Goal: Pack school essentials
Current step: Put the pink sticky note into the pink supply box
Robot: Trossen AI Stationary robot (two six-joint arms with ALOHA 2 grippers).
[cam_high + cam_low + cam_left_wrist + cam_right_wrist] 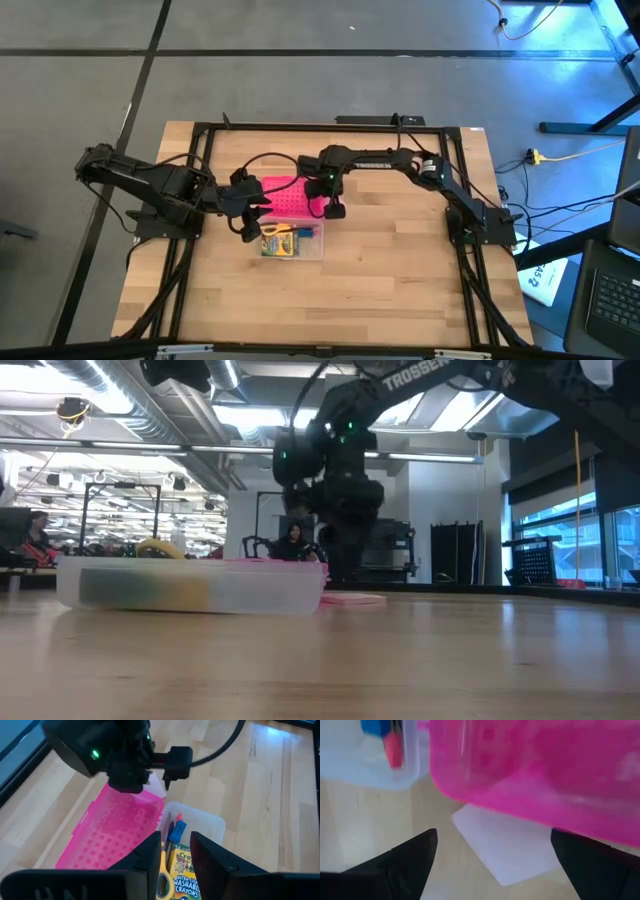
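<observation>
While the high view shows only the right gripper (334,211) beside the pink lid (283,197), its wrist view shows wide-spread fingers over the pale pink square pad (507,851) on the table. The left gripper (175,851), narrowly parted and empty, hovers above the crayon box (186,876) and scissors (162,877) in the clear tray (312,250).

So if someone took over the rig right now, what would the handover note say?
Right gripper: open, low over the pale pink pad on the table beside the pink lid.
Left gripper: narrow gap, holding nothing, above the clear tray.
Done: crayon box, scissors, pens and blue piece lie in the tray.
Left: pick up the pad, pack it, probably close the lid.
</observation>
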